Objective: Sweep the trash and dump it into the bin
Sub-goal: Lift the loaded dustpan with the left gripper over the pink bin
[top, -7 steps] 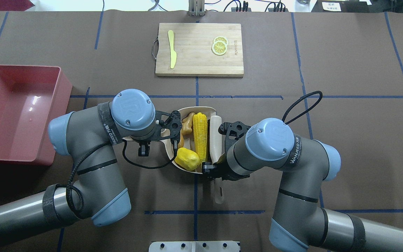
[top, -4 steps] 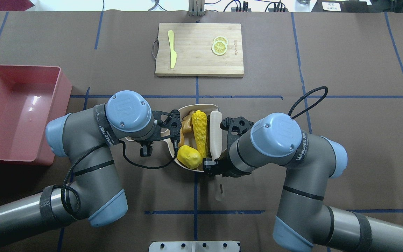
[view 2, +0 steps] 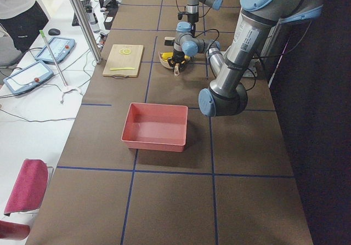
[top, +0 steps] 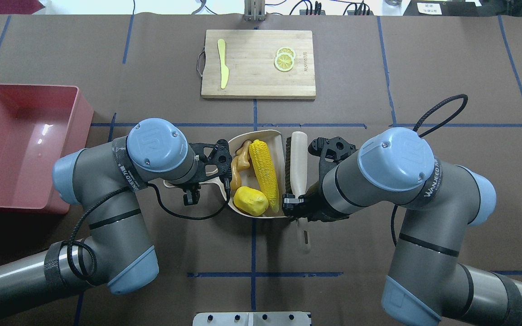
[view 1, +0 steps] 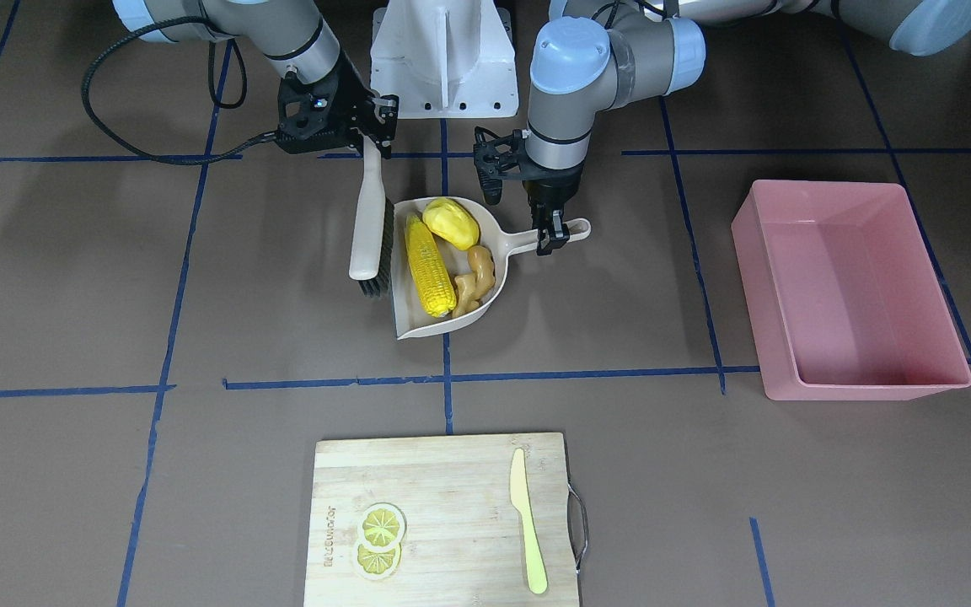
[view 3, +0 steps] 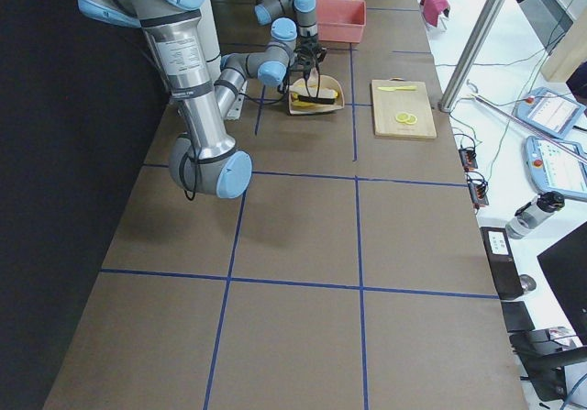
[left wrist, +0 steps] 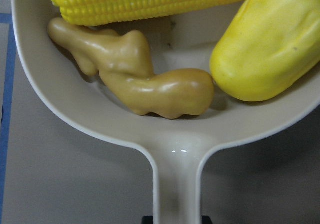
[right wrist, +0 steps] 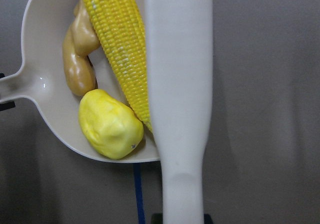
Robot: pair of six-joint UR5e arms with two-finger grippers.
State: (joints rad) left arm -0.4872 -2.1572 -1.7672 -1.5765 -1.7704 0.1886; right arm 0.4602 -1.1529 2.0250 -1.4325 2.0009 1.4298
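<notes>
All the trash lies in a beige dustpan (top: 261, 134): a yellow corn cob (top: 264, 174), a yellow potato-like lump (top: 250, 201) and a tan ginger root (top: 241, 160). My left gripper (view 1: 549, 238) is shut on the dustpan's handle (left wrist: 177, 184), and its wrist view shows the ginger root (left wrist: 135, 78) close up. My right gripper (view 1: 370, 145) is shut on the handle of a white brush (top: 298, 158), which stands just right of the pan's open side, a little apart from the corn. The pink bin (top: 25, 145) sits at the table's left edge, with nothing in it.
At the far middle of the table lies a wooden cutting board (top: 258, 77) with a pale knife (top: 222, 63) and lemon slices (top: 284, 59) on it. Blue tape lines cross the brown table cover. Bare table lies between the dustpan and the bin.
My right arm has lifted the brush and moved it slightly to the right. The dustpan with its load has turned slightly.
</notes>
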